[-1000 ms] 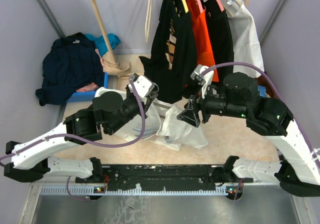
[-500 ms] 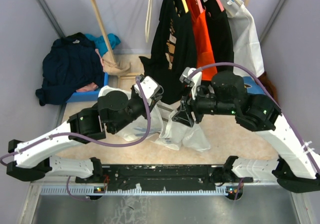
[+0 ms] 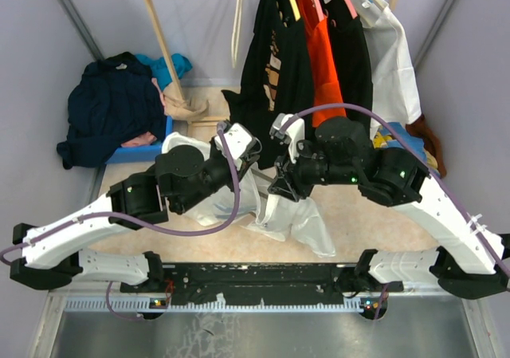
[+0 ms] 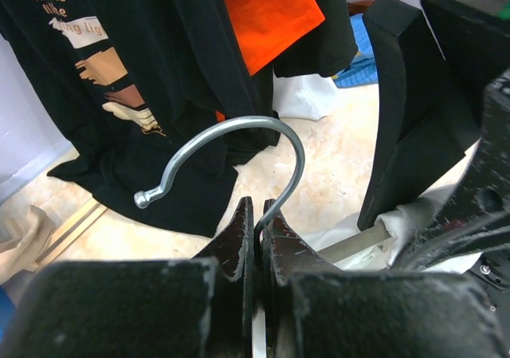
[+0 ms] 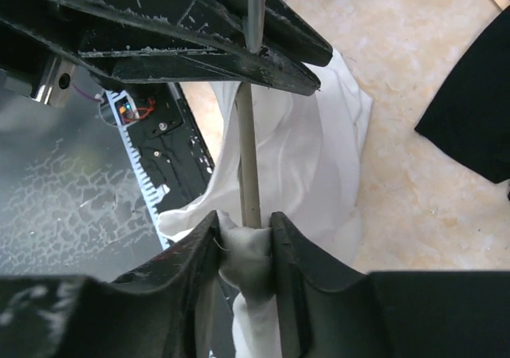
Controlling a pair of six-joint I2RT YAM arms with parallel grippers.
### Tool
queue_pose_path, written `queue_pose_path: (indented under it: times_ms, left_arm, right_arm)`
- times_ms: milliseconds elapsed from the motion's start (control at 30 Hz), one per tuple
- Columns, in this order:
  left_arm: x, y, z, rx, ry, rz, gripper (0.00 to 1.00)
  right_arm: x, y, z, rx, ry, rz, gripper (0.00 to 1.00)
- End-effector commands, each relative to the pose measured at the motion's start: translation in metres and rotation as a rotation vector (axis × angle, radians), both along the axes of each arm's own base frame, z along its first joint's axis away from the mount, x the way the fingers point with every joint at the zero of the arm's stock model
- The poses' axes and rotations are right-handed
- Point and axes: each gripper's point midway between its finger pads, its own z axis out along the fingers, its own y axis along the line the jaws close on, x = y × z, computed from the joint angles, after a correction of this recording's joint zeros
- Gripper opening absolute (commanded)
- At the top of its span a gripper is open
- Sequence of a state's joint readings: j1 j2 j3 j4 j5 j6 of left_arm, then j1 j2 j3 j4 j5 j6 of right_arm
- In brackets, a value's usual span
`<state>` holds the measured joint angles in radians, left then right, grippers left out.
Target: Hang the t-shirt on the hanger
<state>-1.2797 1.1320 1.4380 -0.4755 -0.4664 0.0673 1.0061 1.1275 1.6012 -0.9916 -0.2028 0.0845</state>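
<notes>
1. The left hand [image 4: 256,214] is clamped shut on the stem of the hanger [image 4: 239,122], whose hook curves up and away toward the black shirt [image 4: 119,95] on the rail
2. The right hand [image 5: 245,242] is pinched closed on a wad of the t-shirt [image 5: 319,151], just at the tip of the hanger's pale arm
3. That arm runs straight from one hand to the other, so the hands face each other along its long axis
4. The rest of the t-shirt droops below both hands, and its lower edge seems to rest on the surface [image 3: 358,206]
5. I'd say the cloth must travel along that arm toward the left hand, and the right hand is the one placed for it
6. Hung clothes crowd close ahead; the open room lies back toward me and to the right
</notes>
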Motion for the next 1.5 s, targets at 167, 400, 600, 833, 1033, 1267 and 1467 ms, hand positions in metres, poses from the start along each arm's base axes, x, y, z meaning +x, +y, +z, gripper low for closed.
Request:
queue_pose_path:
  times_ms: [167,400,600,833,1033,1267,1467]
  left_arm:
    - [-0.002,0.004,0.036,-0.152,-0.039,-0.001,0.00]
    - [0.017,0.020,0.022,-0.111,-0.050,0.149,0.32]
    - [0.027,0.039,0.023,-0.096,-0.064,0.256,0.53]
    - [0.029,0.081,0.029,-0.154,-0.077,0.372,0.75]
    - [0.028,0.092,0.036,-0.163,-0.099,0.381,0.85]
    - [0.001,0.060,0.049,-0.213,-0.087,0.117,0.93]
    - [-0.022,0.028,0.036,-0.170,-0.049,-0.085,0.94]
  right_arm:
    - [-0.005,0.005,0.012,0.026,-0.025,0.038,0.00]
    - [0.001,-0.004,0.028,0.066,-0.032,-0.044,0.00]
    - [0.005,-0.013,0.028,0.056,-0.032,-0.104,0.00]
    - [0.005,-0.026,0.024,0.035,-0.012,-0.157,0.00]
    - [-0.002,-0.032,0.020,0.068,0.009,-0.166,0.00]
    - [-0.006,-0.026,0.007,0.079,0.048,-0.153,0.00]
    - [-0.004,-0.015,0.004,0.109,0.065,-0.146,0.00]
